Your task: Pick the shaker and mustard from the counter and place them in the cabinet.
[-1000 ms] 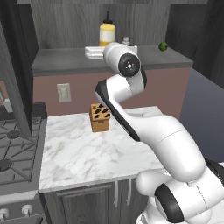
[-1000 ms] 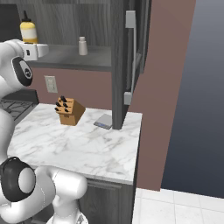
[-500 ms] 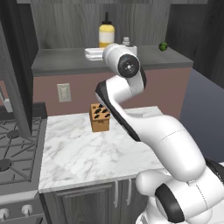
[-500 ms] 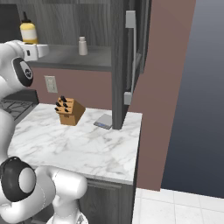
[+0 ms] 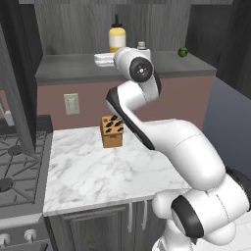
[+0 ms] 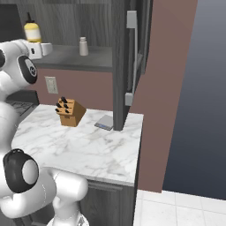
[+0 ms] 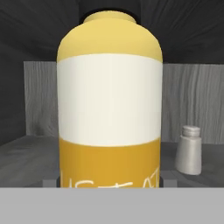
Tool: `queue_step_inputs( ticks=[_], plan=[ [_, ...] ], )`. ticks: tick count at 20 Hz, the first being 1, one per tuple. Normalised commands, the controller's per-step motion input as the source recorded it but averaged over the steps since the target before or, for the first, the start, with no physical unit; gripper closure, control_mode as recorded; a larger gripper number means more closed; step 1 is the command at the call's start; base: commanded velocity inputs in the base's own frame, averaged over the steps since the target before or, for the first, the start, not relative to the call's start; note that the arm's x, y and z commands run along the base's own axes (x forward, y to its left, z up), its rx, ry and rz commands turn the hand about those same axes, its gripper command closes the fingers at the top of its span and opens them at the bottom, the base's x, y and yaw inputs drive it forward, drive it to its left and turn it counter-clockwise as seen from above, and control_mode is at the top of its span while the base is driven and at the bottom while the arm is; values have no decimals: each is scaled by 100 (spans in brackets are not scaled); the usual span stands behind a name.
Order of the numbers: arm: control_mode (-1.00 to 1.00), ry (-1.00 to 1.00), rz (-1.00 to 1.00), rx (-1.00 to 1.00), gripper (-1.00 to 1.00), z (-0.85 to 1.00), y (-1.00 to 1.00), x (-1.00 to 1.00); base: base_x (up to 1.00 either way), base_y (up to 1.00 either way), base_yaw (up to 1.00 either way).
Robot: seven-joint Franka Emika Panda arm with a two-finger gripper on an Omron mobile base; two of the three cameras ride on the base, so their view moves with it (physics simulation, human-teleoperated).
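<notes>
The mustard (image 5: 116,38) is held upright just above the cabinet (image 5: 68,71) shelf, in the gripper (image 5: 104,60). The fingers are clamped on it. From the hand, the bottle is dead ahead and the shaker (image 7: 189,150) stands at four o'clock, further back on the same shelf. Below, a knife block (image 5: 112,131) sits on the counter (image 5: 98,166).

- The mustard (image 7: 110,105) is held upright just above the cabinet shelf (image 5: 68,68), in the gripper.
- The shaker (image 7: 189,150) stands apart to its right, with bare shelf between.
- A knife block (image 5: 112,131) and grey block (image 6: 105,122) sit on the surface (image 5: 103,169) below; the rest lies bare.
</notes>
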Motion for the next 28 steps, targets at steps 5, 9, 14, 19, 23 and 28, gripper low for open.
queue_step_inputs(
  ticks=[5,9,14,19,23,28],
  plan=[
    [-100,2,0,-7,100,-2,3,23,0,0,0],
    [-100,0,0,-6,100,-5,1,13,0,0,0],
    [-100,0,0,0,100,-6,0,3,0,0,0],
    [-100,0,0,5,100,-5,-10,0,0,0,0],
    [-100,-1,0,5,100,0,-3,0,0,0,0],
    [-100,0,0,0,100,0,0,0,0,0,0]
  ],
)
